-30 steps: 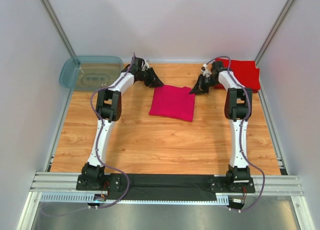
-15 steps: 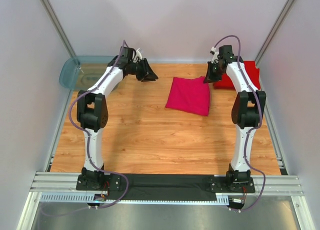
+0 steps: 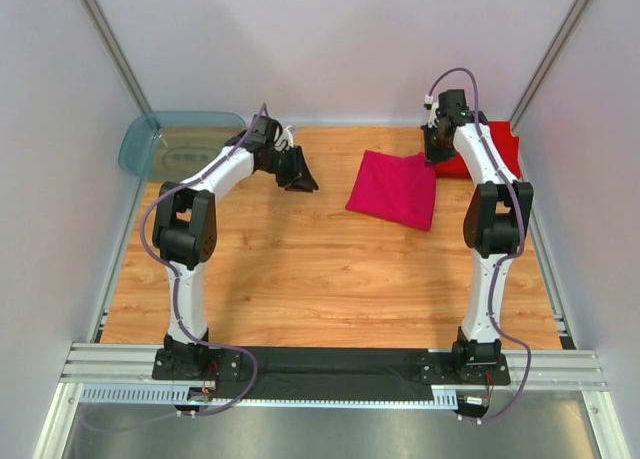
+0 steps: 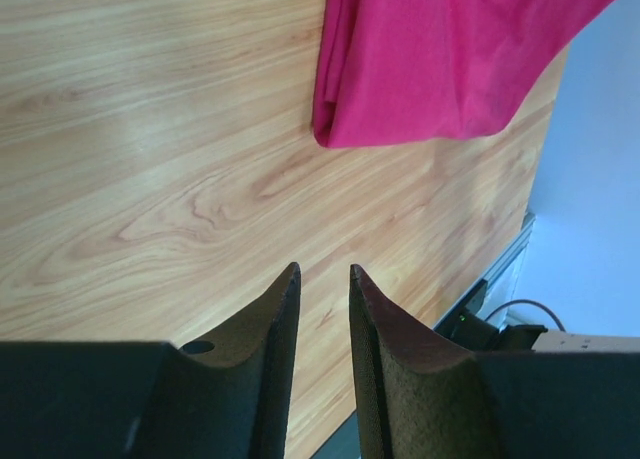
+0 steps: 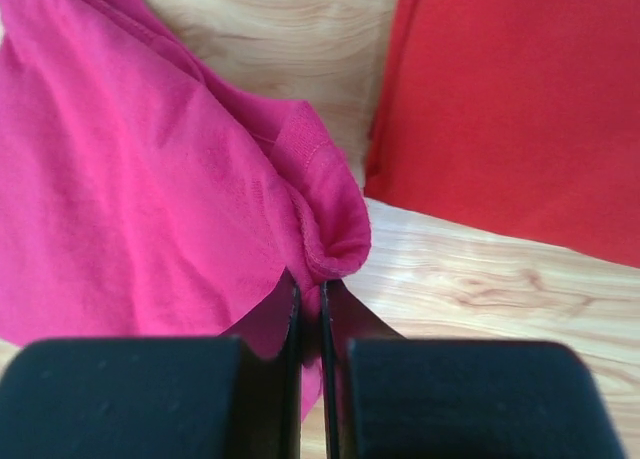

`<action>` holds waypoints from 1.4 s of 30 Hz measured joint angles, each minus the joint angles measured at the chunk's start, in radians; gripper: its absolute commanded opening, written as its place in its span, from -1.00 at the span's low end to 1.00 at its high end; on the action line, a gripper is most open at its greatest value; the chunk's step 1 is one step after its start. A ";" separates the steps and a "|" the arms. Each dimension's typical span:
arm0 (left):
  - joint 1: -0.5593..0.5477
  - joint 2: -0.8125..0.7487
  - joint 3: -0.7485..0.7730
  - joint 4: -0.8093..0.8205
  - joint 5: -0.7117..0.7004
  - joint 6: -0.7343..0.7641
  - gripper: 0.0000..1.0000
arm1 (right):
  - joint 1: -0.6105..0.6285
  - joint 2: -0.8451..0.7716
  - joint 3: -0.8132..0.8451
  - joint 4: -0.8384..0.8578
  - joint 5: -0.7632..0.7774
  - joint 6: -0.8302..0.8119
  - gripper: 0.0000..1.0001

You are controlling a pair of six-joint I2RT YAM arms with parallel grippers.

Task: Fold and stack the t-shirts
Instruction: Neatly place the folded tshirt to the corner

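Now | right fingers (image 5: 309, 287) clamped on the far corner of pink t-shirt (image 3: 393, 187) — a hold, I judge, for carrying it onto red stack (image 3: 495, 147) just beside, far right | left fingers (image 4: 323, 275) slightly apart, empty, over table (image 3: 300, 269) to its left

- The magenta-pink t-shirt (image 3: 393, 187) is one plain, solid colour.
- The red t-shirts (image 3: 498, 151), just beside its far right corner, are a brighter plain red.
- The bench (image 3: 300, 269) beneath it is honey-tan wood grain with darker streaks.
- The tub (image 3: 180, 144), well to its left, is translucent blue-grey.
- The left claw (image 4: 323, 274) and right claw (image 5: 308, 284) are matt black.
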 measured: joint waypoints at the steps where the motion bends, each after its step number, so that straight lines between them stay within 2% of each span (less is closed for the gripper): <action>1: -0.005 0.000 0.000 -0.002 -0.001 0.005 -0.35 | 0.000 0.000 0.000 0.002 0.015 -0.008 -0.99; 13: -0.040 0.000 0.000 -0.046 -0.002 0.048 -0.36 | 0.000 -0.005 0.042 0.020 0.175 -0.120 -0.99; 18: -0.045 0.000 -0.029 -0.046 -0.003 0.061 -0.37 | 0.000 -0.080 -0.055 0.101 0.214 -0.180 -0.99; 23: -0.052 0.000 -0.090 -0.044 -0.003 0.068 -0.37 | 0.000 -0.125 -0.055 0.163 0.257 -0.233 -0.99; 31: -0.066 0.000 -0.124 -0.041 -0.003 0.071 -0.38 | -0.023 -0.108 0.062 0.173 0.283 -0.276 -0.99; 42: -0.103 0.000 -0.144 -0.034 -0.003 0.067 -0.39 | -0.132 -0.011 0.220 0.194 0.256 -0.279 -0.99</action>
